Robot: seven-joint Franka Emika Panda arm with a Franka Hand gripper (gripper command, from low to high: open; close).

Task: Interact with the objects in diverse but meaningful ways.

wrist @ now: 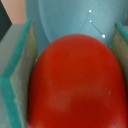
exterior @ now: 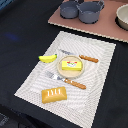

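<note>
Wrist view: tomato point(wrist: 75, 82) between the two padded fingers point(wrist: 17, 85) of hand point(wrist: 70, 80), pads at both flanks, apparently gripped; location not shown. Exterior view: butter block point(exterior: 71, 64) on plate point(exterior: 61, 70), banana point(exterior: 48, 58) left, bread point(exterior: 54, 94) near, arranged as place setting.
</note>
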